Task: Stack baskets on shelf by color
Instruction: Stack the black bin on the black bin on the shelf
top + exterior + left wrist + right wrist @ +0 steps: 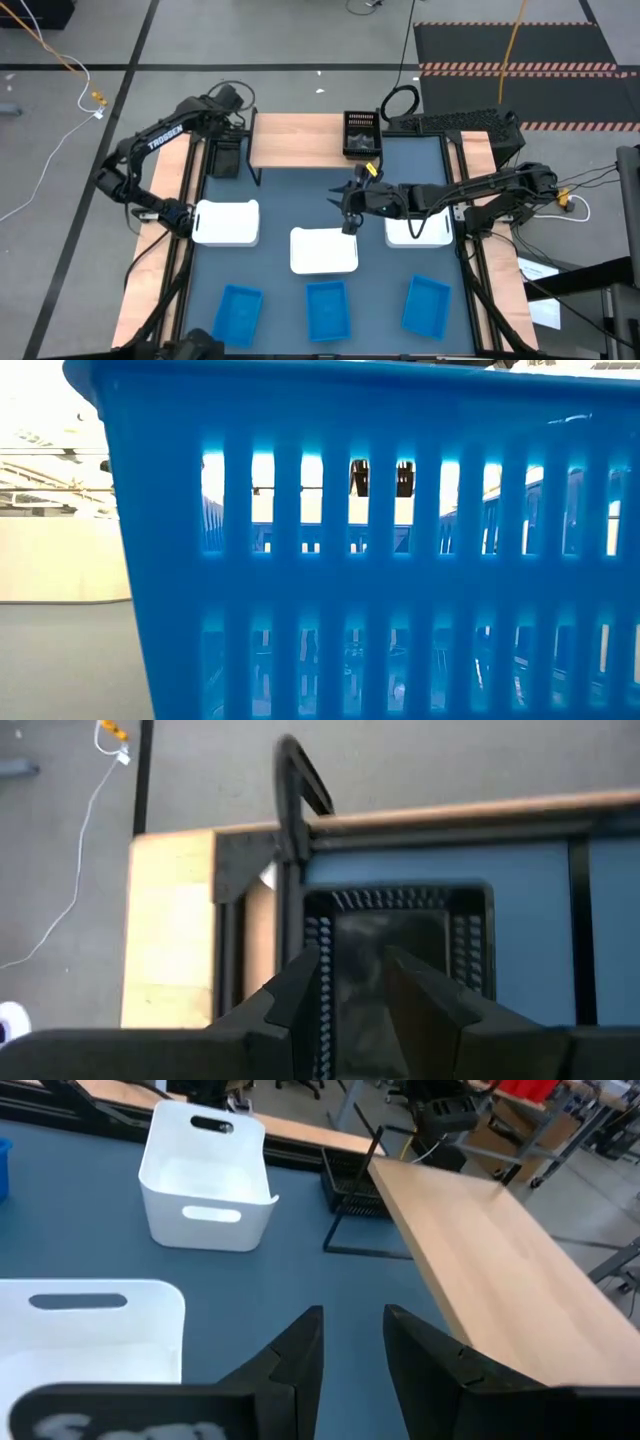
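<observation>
The light-wood shelf (300,140) stands at the table's far side, with one black basket (361,135) on its right end. A second black basket (468,942) sits on the table by the shelf's left leg. My left gripper (352,985) hangs over it, pointing steeply down, open, with nothing between its fingers. Three white baskets (227,222) (324,250) (418,230) stand mid-table and three blue ones (328,310) along the near edge. My right gripper (352,1345) hovers open above the table's middle, pointing toward the left white basket (205,1180).
The low view is filled by the slotted wall of a blue basket (380,560) right in front of the camera. The shelf's top (480,1250) is bare left of the black basket. Cables and a dark box lie beyond the table's far right corner (460,125).
</observation>
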You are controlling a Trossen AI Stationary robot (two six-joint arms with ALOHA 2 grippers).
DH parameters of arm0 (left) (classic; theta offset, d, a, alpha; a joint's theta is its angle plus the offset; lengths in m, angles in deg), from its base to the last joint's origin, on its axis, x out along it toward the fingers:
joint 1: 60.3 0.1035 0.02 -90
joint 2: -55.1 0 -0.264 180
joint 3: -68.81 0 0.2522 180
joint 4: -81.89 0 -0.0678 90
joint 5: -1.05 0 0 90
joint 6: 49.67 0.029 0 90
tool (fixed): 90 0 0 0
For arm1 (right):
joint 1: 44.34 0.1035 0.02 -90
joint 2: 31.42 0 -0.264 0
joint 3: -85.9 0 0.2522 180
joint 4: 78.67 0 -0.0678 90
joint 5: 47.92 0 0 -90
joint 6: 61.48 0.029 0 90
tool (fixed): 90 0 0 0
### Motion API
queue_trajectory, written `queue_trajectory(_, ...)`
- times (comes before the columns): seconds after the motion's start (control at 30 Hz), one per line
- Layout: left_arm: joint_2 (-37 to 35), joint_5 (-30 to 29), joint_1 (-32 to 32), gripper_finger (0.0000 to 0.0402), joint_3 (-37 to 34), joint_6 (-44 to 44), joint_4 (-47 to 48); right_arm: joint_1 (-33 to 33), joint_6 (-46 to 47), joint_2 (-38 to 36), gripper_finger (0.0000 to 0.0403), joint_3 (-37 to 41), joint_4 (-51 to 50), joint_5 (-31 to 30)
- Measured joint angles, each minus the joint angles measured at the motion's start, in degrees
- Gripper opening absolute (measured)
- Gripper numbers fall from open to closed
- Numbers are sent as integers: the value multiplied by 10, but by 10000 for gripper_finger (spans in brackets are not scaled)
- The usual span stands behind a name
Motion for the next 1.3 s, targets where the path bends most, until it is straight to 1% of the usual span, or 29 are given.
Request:
queue_trajectory(0.13, 0, -7, 3, 113, -21, -21, -45, 2, 2, 0, 100, 0, -3, 0)
queue_trajectory(0.23, 0, -6, 11, 113, -24, -30, -76, 2, 5, 0, 100, 0, -5, 1)
queue_trajectory(0.33, 0, -11, 17, 113, -35, -17, -108, 2, 7, 0, 100, 0, -13, 8)
queue_trajectory(0.4, 0, -13, 21, 113, -39, -9, -134, 2, 7, 0, 100, 0, -12, 24)
queue_trajectory(0.5, 0, -12, 27, 113, -45, 25, -168, -1, 5, 0, 100, 0, -13, 33)
queue_trajectory(0.6, 0, -3, 27, 113, -46, 91, -178, -2, -7, 0, 100, 0, -21, 33)
queue_trajectory(0.67, 0, 5, 25, 113, -41, 161, -166, -2, -25, 0, 100, 0, -25, 32)
queue_trajectory(0.8, 0, -4, 12, 113, -31, 353, -142, -2, -61, 0, 100, 0, -33, 33)
queue_trajectory(0.9, 0, -34, -5, 113, -27, 492, -132, -2, -70, 0, 100, 0, -35, 33)
queue_trajectory(1.03, 0, -38, -13, 113, -39, 648, -126, -2, -70, 0, 100, 0, -44, 33)
queue_trajectory(1.1, 0, -35, -11, 113, -44, 667, -127, -2, -70, 0, 100, 0, -47, 33)
queue_trajectory(1.2, 0, -20, -7, 113, -46, 668, -130, -2, -70, 0, 100, 0, -53, 33)
queue_trajectory(1.3, 2, -15, -6, 113, -46, 636, -130, -2, -70, 0, 100, 0, -59, 33)
